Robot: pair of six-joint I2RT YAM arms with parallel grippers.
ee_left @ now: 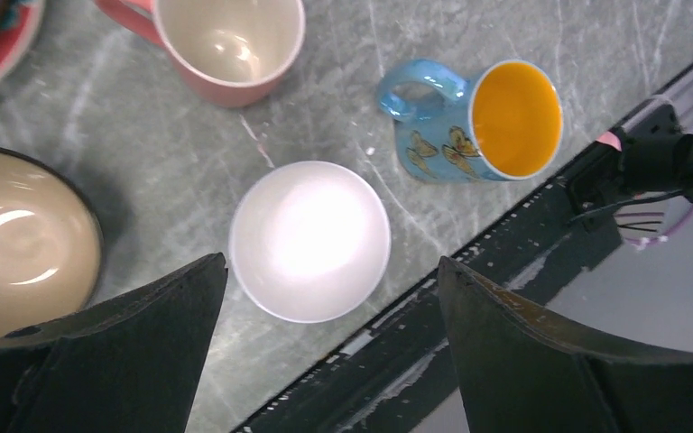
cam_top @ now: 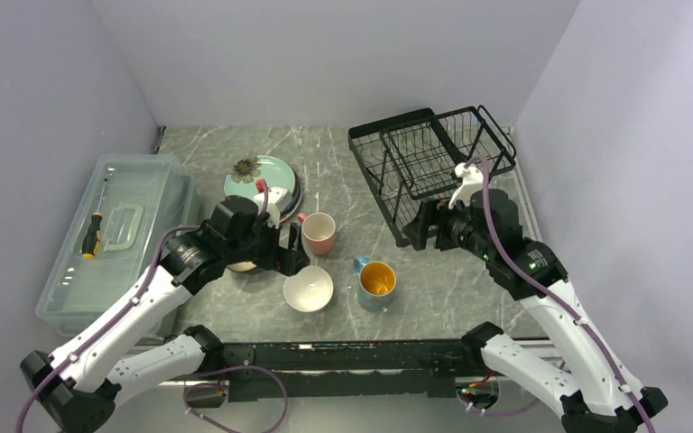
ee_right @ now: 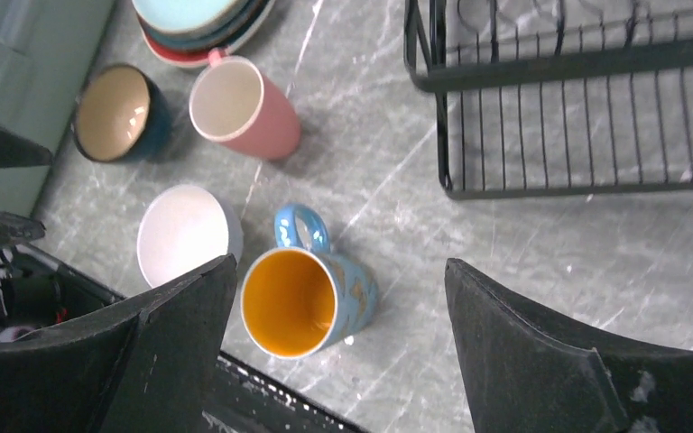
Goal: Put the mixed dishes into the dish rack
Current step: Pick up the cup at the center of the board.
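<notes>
A stack of plates (cam_top: 262, 178), mint-green with a flower on top, lies at the back middle. In front of it are a pink mug (cam_top: 318, 233), a white bowl (cam_top: 308, 289) and a blue mug with an orange inside (cam_top: 377, 284). The brown bowl (ee_left: 18, 239) is mostly hidden under my left arm in the top view. The black wire dish rack (cam_top: 429, 162) stands empty at the back right. My left gripper (ee_left: 332, 263) is open and empty above the white bowl (ee_left: 310, 240). My right gripper (ee_right: 341, 263) is open and empty, in front of the rack (ee_right: 568, 117) and behind and to the right of the blue mug (ee_right: 302, 298).
A clear plastic box (cam_top: 113, 234) with a screwdriver (cam_top: 93, 234) on its lid stands at the left. A black rail (cam_top: 352, 352) runs along the table's near edge. Grey walls close in the left, back and right sides.
</notes>
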